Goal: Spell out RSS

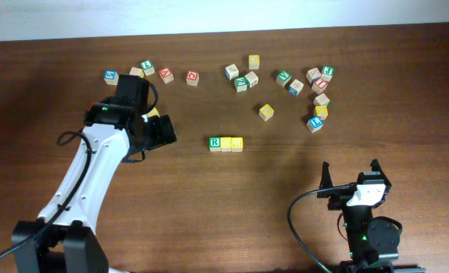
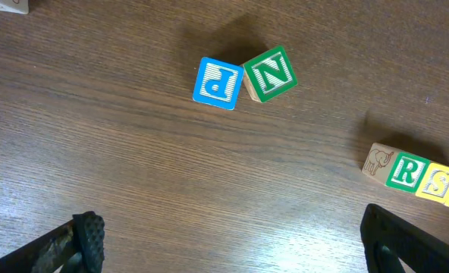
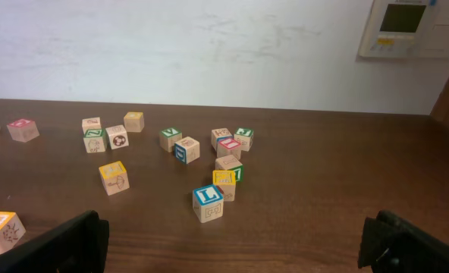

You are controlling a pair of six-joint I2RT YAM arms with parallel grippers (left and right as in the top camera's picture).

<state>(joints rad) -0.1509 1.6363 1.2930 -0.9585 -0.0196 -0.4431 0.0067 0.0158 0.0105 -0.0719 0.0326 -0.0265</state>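
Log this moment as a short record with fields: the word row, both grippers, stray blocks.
row: R block, middle yellow block, end yellow block, touching in a line
left gripper: open, empty, hovering left of the row
right gripper: open, empty, well clear of every block
nearby: blue P block touching green N block
elsewhere: loose blocks scattered beyond the row

The R cube (image 2: pixel 405 173) is green on white, 2 S cubes (image 2: pixel 437 183) yellow, table (image 2: pixel 133 174) grained brown.
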